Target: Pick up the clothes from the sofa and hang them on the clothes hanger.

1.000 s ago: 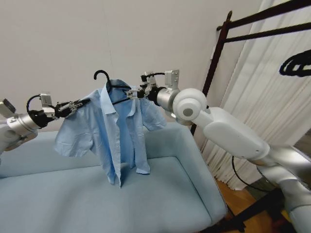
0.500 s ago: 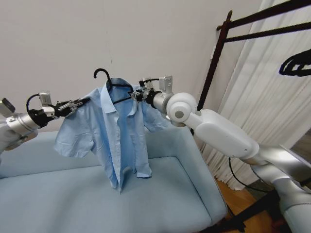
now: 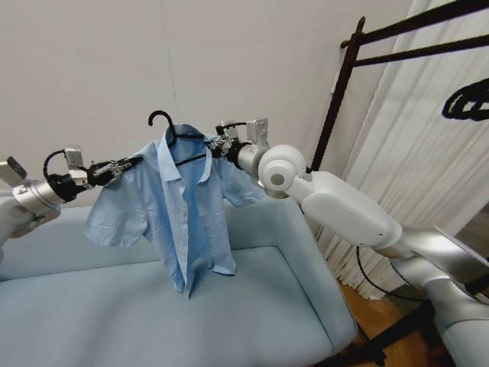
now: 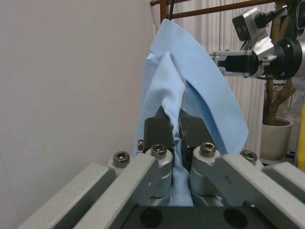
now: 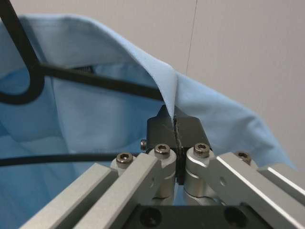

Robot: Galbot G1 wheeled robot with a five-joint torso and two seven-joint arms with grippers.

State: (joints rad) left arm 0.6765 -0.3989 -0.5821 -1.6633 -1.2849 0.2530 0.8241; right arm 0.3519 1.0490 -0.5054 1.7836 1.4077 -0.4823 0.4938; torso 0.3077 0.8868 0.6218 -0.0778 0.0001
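Observation:
A light blue short-sleeved shirt (image 3: 183, 206) hangs on a black hanger (image 3: 172, 131) in the air above the sofa, stretched between both arms. My left gripper (image 3: 122, 164) is shut on the shirt's shoulder at the left. Its pads (image 4: 158, 132) pinch a fold of blue fabric (image 4: 190, 90). My right gripper (image 3: 217, 146) is shut on the other shoulder beside the collar. Its pads (image 5: 162, 128) clamp the shirt edge (image 5: 164, 76) where the hanger's arm (image 5: 95, 80) runs under the cloth. The dark wooden clothes rack (image 3: 342, 76) stands to the right.
A pale blue sofa (image 3: 153, 313) lies below the shirt, with a plain wall behind. Another black hanger (image 3: 466, 101) hangs on the rack near white curtains (image 3: 412, 160). The left wrist view shows my right gripper (image 4: 220, 60) farther off, and a potted plant (image 4: 276, 138).
My right arm's elbow has drawn a little to the left, toward the shirt. The shirt has swayed slightly and my left grip is unchanged, but my right gripper, open before, has now shut on the shirt.

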